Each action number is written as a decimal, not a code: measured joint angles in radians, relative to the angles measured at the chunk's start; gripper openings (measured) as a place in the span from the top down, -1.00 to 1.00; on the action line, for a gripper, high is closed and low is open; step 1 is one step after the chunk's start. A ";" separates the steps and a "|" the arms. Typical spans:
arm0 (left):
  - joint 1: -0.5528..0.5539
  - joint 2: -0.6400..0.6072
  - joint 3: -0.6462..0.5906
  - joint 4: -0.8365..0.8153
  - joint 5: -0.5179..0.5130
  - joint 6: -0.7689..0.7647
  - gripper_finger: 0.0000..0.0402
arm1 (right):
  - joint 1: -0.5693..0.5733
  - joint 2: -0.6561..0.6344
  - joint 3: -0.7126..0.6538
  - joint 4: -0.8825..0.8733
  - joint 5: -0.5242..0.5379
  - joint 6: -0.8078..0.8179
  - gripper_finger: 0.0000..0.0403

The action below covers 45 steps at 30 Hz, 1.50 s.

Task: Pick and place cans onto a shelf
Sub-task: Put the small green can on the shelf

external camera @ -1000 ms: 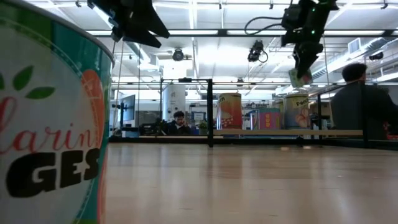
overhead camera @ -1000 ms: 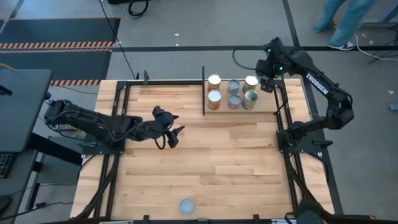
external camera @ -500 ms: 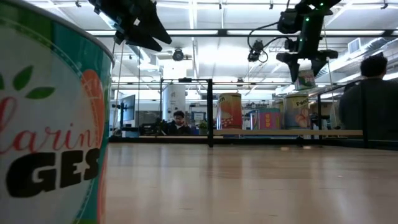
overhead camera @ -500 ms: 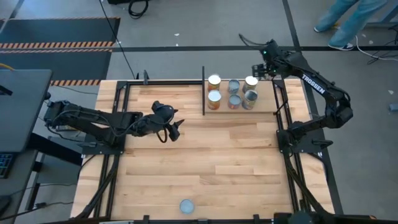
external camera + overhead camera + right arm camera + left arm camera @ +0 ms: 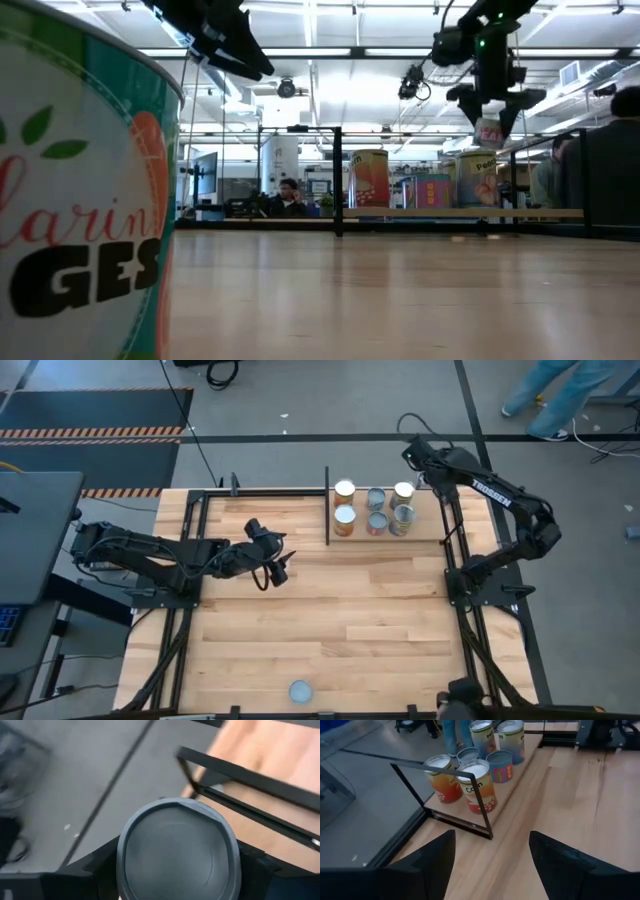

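Observation:
Six cans [image 5: 376,510] stand upright in two rows on the shelf's board [image 5: 425,536] at the table's far right, beside its black post [image 5: 327,520]; they also show in the left wrist view [image 5: 477,785]. One more can [image 5: 300,691] stands at the table's near edge and looms large in the low view [image 5: 80,200]. My right gripper [image 5: 418,458] is high over the shelf's far right corner, shut on a grey-topped can [image 5: 177,850]. My left gripper [image 5: 270,565] is open and empty above the table's left middle, facing the shelf. My right gripper pinches the can between its two fingers [image 5: 102,865], one on each side of the can's wall near the top rim [image 5: 125,865]. The fingers come from above, pointing down. The can [image 5: 488,130] hangs below them, lifted clear of shelf and table.
Black frame rails run along the table's left [image 5: 185,560] and right [image 5: 455,560] sides. The shelf's thin black frame [image 5: 470,825] stands between my left gripper and the cans. People show beyond the table's far edge [image 5: 560,390]. Bare wood lies across the table's middle [image 5: 330,620].
My right gripper has carried the can toward the table's far edge and a little right, turning as it went; the can stays lifted in the hold. My left gripper has drifted slightly toward the far edge, still open.

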 joint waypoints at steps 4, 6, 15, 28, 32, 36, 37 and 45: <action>0.000 0.000 0.000 0.007 -0.002 0.023 -0.29 | 0.000 0.071 0.000 -0.098 -0.006 0.152 -0.40; 0.000 0.000 0.000 0.006 -0.010 0.023 -0.29 | -0.001 0.106 0.000 -0.117 0.003 0.209 -0.40; 0.137 -0.014 -0.001 -0.014 -0.027 0.070 -0.29 | -0.028 0.219 0.000 -0.182 -0.037 0.443 -0.40; 0.330 -0.012 -0.002 -0.017 0.176 0.162 -0.29 | -0.121 0.282 0.000 -0.118 -0.094 0.473 -0.40; 0.349 -0.012 -0.002 -0.016 0.185 0.186 -0.29 | -0.119 0.321 0.000 -0.087 -0.112 0.470 -0.40; 0.352 -0.012 -0.001 -0.017 0.185 0.187 -0.29 | -0.118 0.335 0.000 -0.087 -0.117 0.453 -0.40; 0.351 -0.012 -0.001 -0.018 0.186 0.184 -0.29 | -0.118 0.337 0.000 -0.088 -0.115 0.452 -0.41; 0.351 -0.012 -0.001 -0.018 0.187 0.181 -0.29 | -0.150 0.337 0.000 -0.001 -0.145 0.422 -0.56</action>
